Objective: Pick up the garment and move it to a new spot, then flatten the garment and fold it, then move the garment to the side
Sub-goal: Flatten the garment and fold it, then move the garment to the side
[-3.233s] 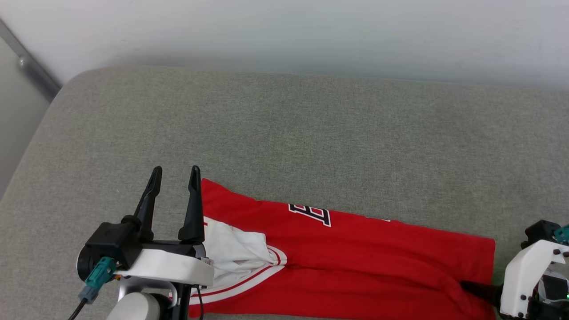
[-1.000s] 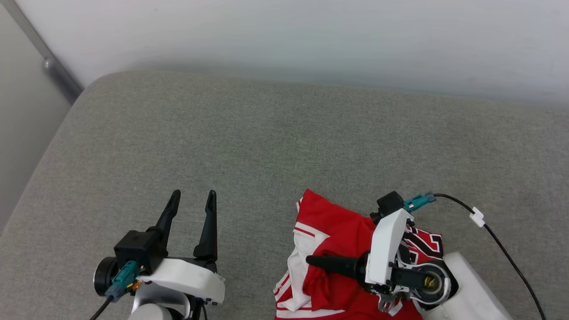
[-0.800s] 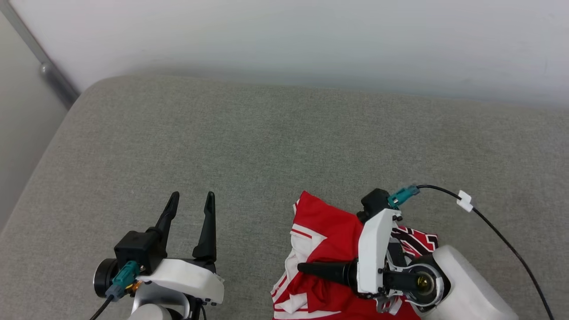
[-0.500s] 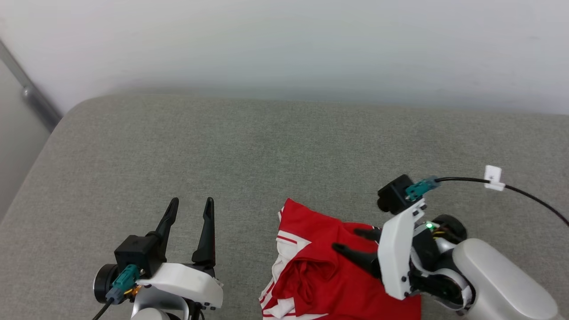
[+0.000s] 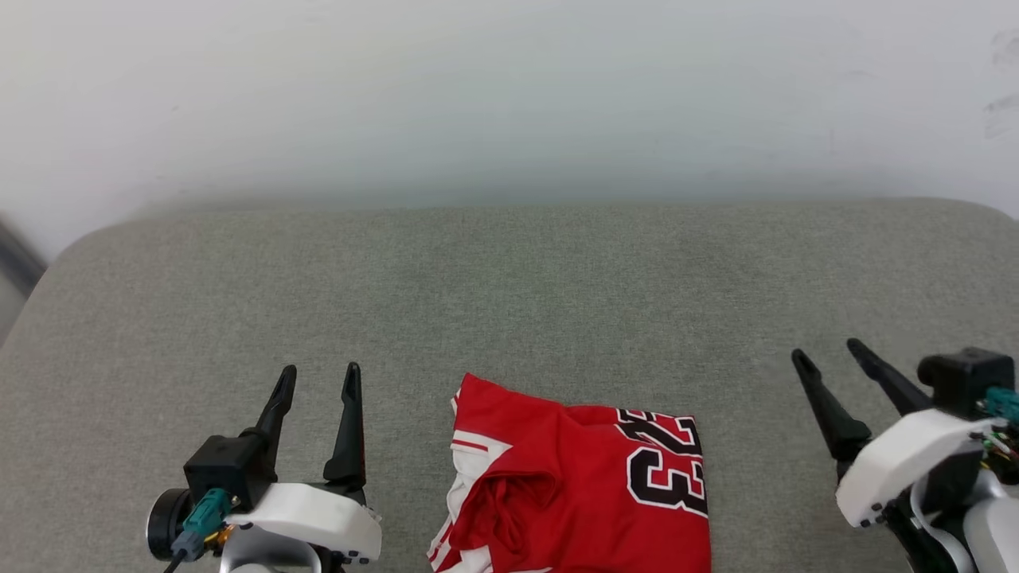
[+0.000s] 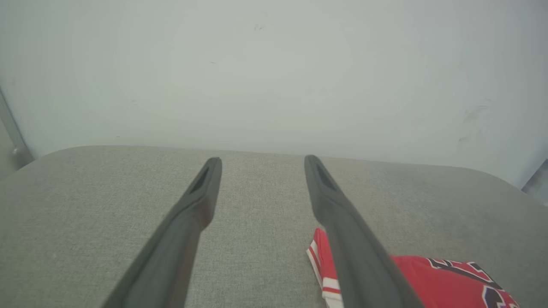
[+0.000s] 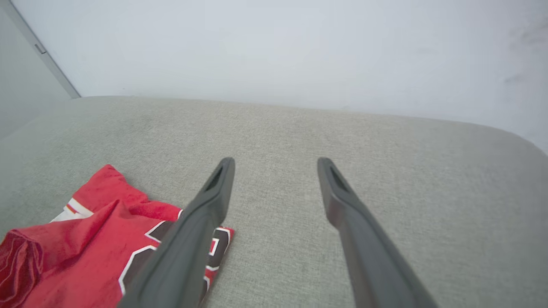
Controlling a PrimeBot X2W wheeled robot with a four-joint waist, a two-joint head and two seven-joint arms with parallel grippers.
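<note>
At the near edge of the grey padded surface (image 5: pixel 509 278), the garment (image 5: pixel 573 477) lies folded into a compact red block. Its black, white-outlined numerals face up on its right part. White and red striped trim shows along its left edge, and a rumpled pocket of red cloth sits low on the left. It rests between the two pincers, and neither touches it. The left pincer (image 5: pixel 318 370) stands near the garment's left edge, fingers spread wide and empty, pointing toward the wall (image 5: pixel 509 95). The right pincer (image 5: pixel 824 350) stands off the numeral side, also wide and empty, its fingers leaning up and left.
</note>
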